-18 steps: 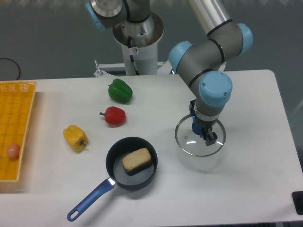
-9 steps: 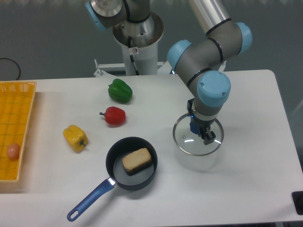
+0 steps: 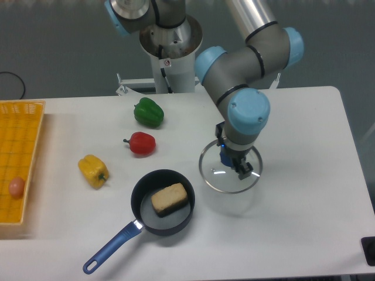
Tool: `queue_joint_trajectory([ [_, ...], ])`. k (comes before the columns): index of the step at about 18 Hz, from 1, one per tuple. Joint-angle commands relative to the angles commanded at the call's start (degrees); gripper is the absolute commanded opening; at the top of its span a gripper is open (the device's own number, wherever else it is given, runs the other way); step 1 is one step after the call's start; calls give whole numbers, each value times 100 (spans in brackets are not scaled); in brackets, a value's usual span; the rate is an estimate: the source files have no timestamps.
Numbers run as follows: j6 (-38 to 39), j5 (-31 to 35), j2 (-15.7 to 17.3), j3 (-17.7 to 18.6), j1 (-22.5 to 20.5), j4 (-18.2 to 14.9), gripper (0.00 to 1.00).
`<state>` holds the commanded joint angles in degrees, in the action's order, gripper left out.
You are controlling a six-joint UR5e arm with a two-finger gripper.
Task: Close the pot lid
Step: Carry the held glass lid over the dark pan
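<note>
The pot (image 3: 163,202) is a small black saucepan with a long blue handle, sitting open near the table's front, a tan block of food (image 3: 170,199) inside it. The lid (image 3: 214,175), a clear glass disc with a metal rim, hangs above the table to the right of the pot. My gripper (image 3: 233,160) is shut on the lid's blue knob, which is mostly hidden by the fingers. The lid's left rim is a short gap from the pot's right rim.
A green pepper (image 3: 148,112), a red pepper (image 3: 141,143) and a yellow pepper (image 3: 94,170) lie left of and behind the pot. A yellow basket (image 3: 26,140) with an egg (image 3: 16,187) stands at the left edge. The arm's base (image 3: 170,47) is at the back.
My gripper has carried the lid left, toward the pot. Pot and peppers have not moved.
</note>
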<state>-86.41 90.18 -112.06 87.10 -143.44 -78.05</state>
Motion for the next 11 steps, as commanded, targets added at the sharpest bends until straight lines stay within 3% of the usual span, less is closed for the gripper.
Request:
queue_joint_trajectory([
  [11,967,-413,53,-185,501,-150,60],
])
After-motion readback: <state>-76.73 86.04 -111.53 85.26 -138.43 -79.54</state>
